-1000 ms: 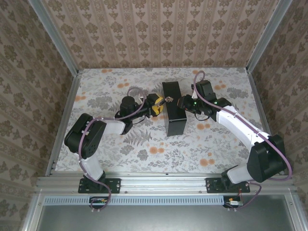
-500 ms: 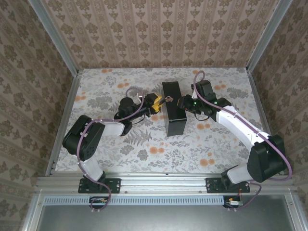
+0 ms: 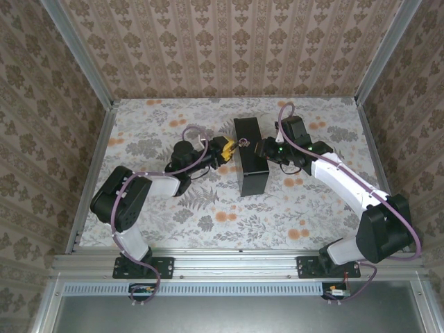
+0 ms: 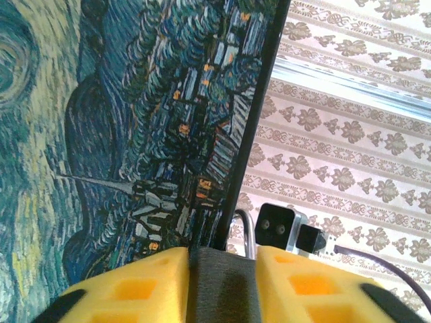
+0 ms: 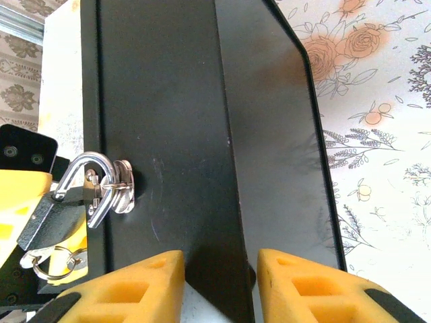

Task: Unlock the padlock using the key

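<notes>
Clamping the padlock [image 5: 52, 217] body at the black box's [image 5: 168, 134] hasp [image 5: 124, 185], left end effector [image 4: 222, 269] sits nearest the key [image 5: 37, 259], which juts from the lock's base, seemingly in line with the body; right end effector [image 5: 219, 289] grips the box.

You get bright, even light and soft shadows. Your wrist views blur close up (yellow pads [image 4: 135, 289] most).

The left hand [image 3: 228, 147], with yellow foam fingers, has stayed in place, close to the upright black box [image 3: 251, 170]. Its jaws have drawn in around the grey-bodied padlock [image 5: 50, 219] with its silver shackle. The left arm's dark elbow [image 3: 119, 198] has swung slightly outward.
</notes>
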